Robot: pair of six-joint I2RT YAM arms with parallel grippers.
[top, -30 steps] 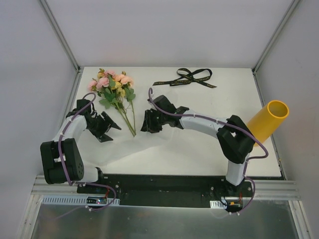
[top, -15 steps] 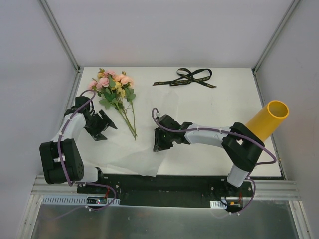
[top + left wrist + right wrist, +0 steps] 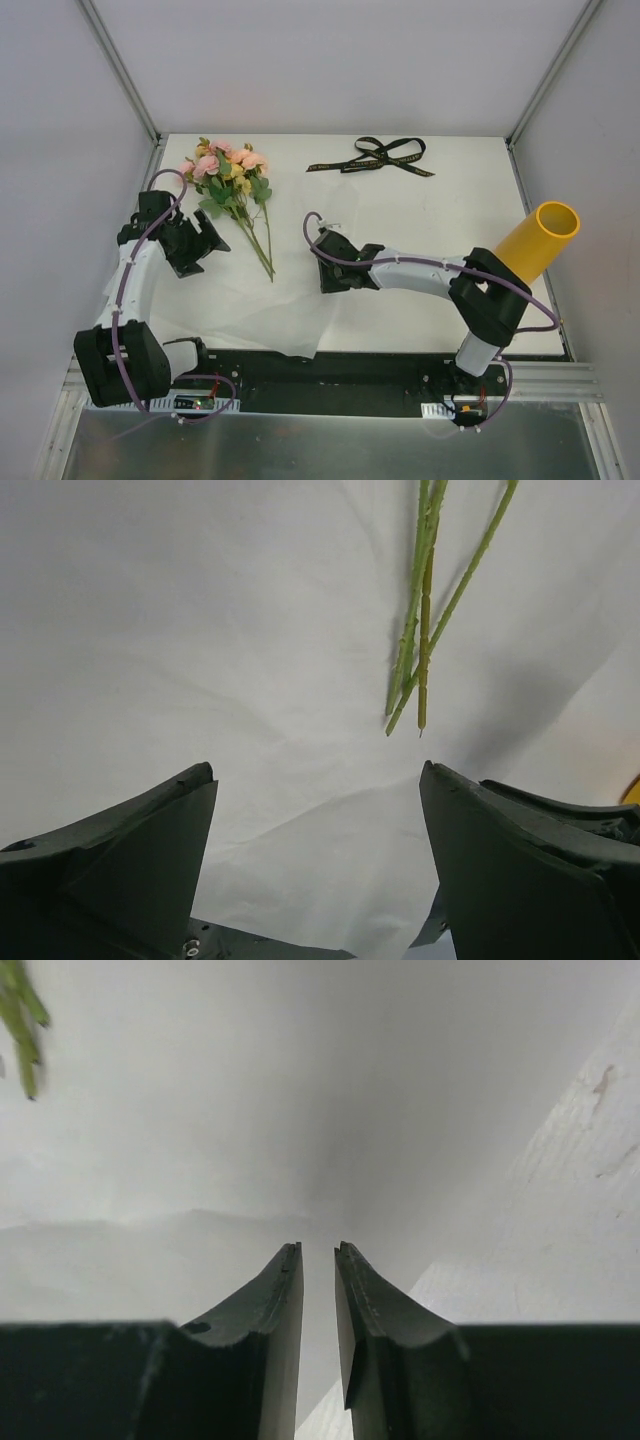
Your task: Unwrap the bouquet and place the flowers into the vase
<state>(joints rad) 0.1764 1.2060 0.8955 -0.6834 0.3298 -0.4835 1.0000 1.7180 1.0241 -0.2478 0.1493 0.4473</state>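
We are seeing a white table [image 3: 450, 200] inside white walls [image 3: 330, 60]. The flowers [image 3: 228, 175] are lying far-left and the vase [image 3: 540, 240] is standing far right. The left gripper [image 3: 315, 775] is gaping wide, while the right gripper [image 3: 315, 1248] is nearly closed by the edge of the wrapping paper [image 3: 250, 310]. The lettering on the black ribbon [image 3: 380, 155] is looking unreadable.

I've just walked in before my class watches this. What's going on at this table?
Two robot arms are partway through unwrapping a bouquet. The black ribbon lies loose at the far side. The flowers lie on the opened white paper. The left gripper is open, just short of the stem ends. The right gripper, nearly closed, is at the paper's edge; a pinch isn't clear. The yellow vase holds no flowers yet.
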